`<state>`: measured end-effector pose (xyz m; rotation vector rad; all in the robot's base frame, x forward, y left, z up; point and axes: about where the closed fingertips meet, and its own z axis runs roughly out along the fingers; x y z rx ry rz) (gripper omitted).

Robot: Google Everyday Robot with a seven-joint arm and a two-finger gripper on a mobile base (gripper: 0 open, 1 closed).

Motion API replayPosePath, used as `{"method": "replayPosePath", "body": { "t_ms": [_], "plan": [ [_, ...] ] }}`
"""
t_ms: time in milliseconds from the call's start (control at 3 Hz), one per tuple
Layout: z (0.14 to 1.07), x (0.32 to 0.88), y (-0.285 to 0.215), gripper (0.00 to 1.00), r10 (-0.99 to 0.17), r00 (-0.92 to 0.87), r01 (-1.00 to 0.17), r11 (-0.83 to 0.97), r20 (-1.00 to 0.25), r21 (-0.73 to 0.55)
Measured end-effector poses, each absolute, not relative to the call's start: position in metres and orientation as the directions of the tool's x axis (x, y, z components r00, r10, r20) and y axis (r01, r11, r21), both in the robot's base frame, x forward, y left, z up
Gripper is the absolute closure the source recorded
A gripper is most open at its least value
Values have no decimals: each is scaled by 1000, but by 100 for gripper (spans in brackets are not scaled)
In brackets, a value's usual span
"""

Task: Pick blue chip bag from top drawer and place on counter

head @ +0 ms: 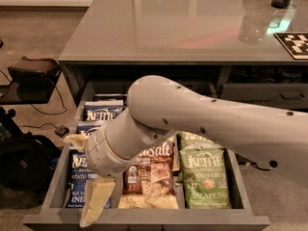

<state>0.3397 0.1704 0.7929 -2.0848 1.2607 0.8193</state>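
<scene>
Bulky white arm [216,124], dark screw holes, cream gripper [95,202] at lower left

Perhaps office pantry: chip-stocked drawer [144,221]

Pincer [82,179] partly hides blue chip bag [74,198]

high camera looks down, seemingly close, on top drawer [144,221], end effector [92,198] lower left, counter [183,28] beyond.
</scene>
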Motion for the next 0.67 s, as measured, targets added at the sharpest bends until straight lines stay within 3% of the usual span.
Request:
{"method": "replayPosePath", "body": {
  "t_ms": [667],
  "plan": [
    [785,392,198,0,-465,378,-908,-357,-800,-221]
  ]
}}
